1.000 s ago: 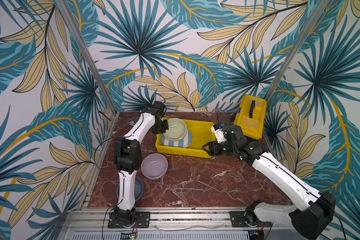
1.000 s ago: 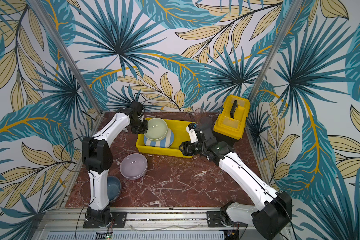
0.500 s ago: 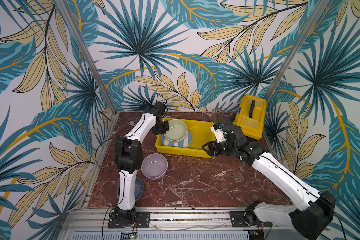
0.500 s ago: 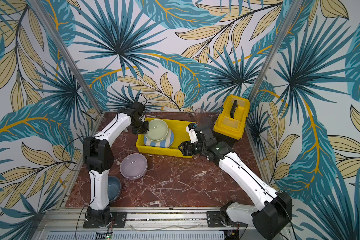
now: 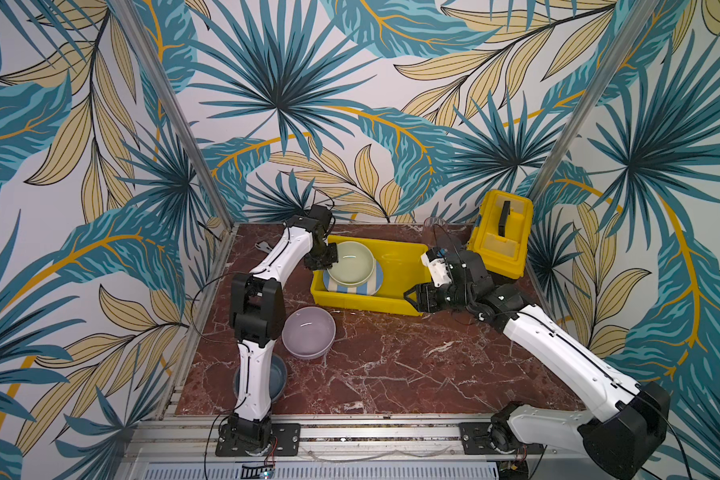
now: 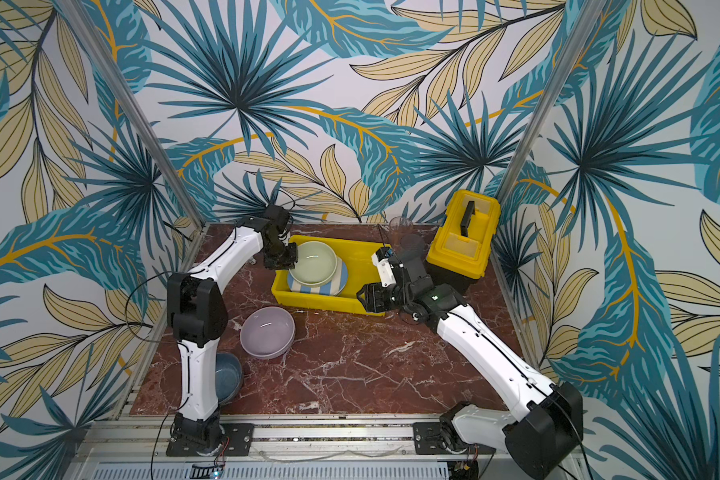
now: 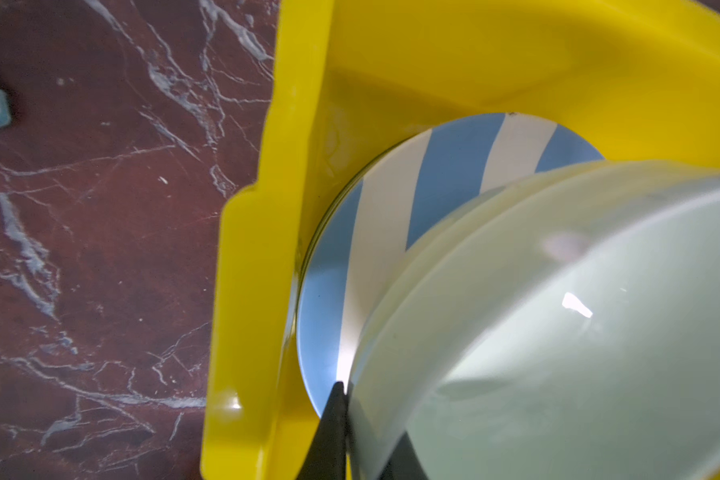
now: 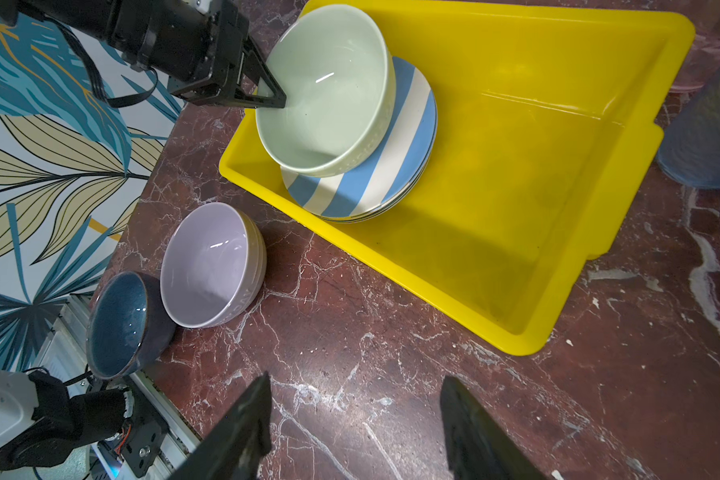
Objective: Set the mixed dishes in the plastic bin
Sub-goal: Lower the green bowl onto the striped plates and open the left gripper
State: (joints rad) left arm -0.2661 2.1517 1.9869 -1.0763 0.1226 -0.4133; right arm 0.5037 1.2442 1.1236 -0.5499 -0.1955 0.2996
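Hardly anything moves: the pale green bowl (image 5: 352,262) stays tilted on the striped plate (image 5: 350,289) inside the yellow bin (image 5: 366,306), left gripper (image 5: 329,259) still pinching its rim, jaws narrow. Release looks next. Right gripper (image 8: 354,380) hangs open, empty; lilac bowl (image 5: 308,332) and blue bowl (image 5: 280,376) wait outside.

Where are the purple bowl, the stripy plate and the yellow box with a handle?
lilac bowl (image 5: 308,332), a top view, inner floor.
striped plate (image 8: 371,183), right wrist view, exposed striped face.
yellow toolbox (image 5: 489,226), a top view, lid.
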